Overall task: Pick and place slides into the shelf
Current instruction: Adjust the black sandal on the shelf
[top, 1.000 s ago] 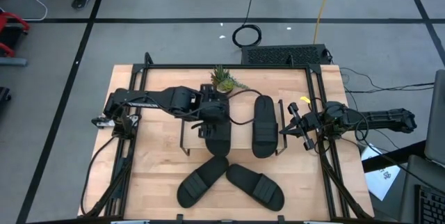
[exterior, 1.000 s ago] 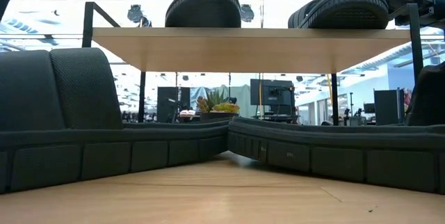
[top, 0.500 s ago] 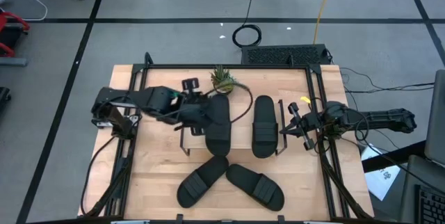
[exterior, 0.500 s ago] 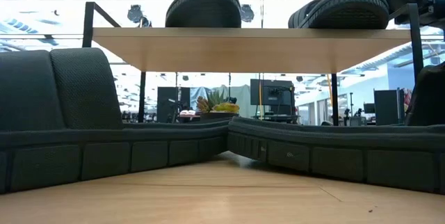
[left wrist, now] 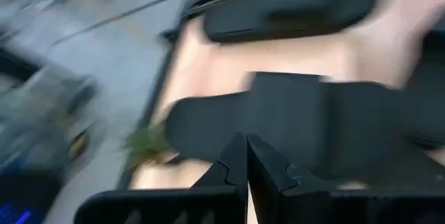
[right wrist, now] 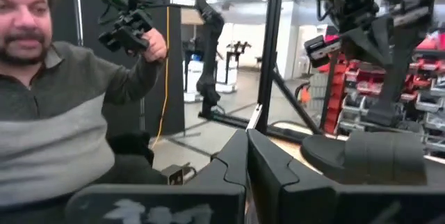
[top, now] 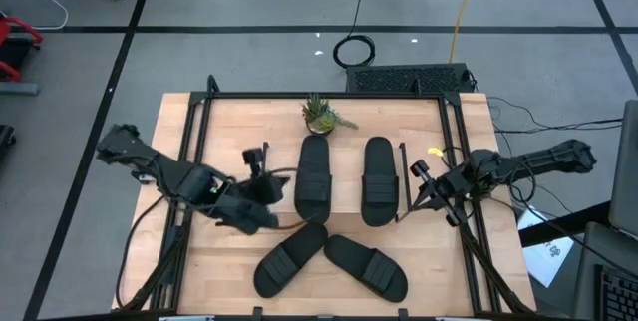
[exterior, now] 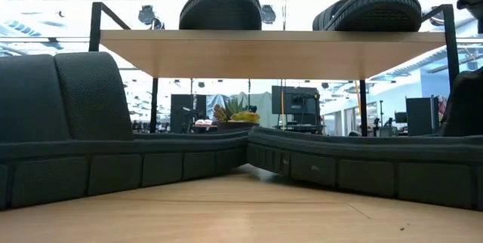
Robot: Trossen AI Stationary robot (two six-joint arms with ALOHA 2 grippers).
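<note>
Since the earlier frames the left arm is pulling back off the shelf (top: 399,176) toward the tabletop's (top: 439,261) left front, leaving a slide standing on the top board; its pincer has gone from wide apart to fully together.

Left pincer (top: 257,166): fingers together, holding nothing, sitting just left of the shelf and pointing toward it.

Two slides (top: 313,178) are lying side by side on the shelf top, long axes running front to back. The other two slides (top: 290,259) are lying on the tabletop in front of the shelf, heels meeting in a shallow V; the left one's long axis is slanting from front-left up to the centre.

Key relation, as I judge it: that left loose slide is lying just in front of and slightly right of the left pincer, so the left arm is the nearer one.

Right pincer (top: 427,178): fingers together, empty, waiting at the shelf's right end.
</note>
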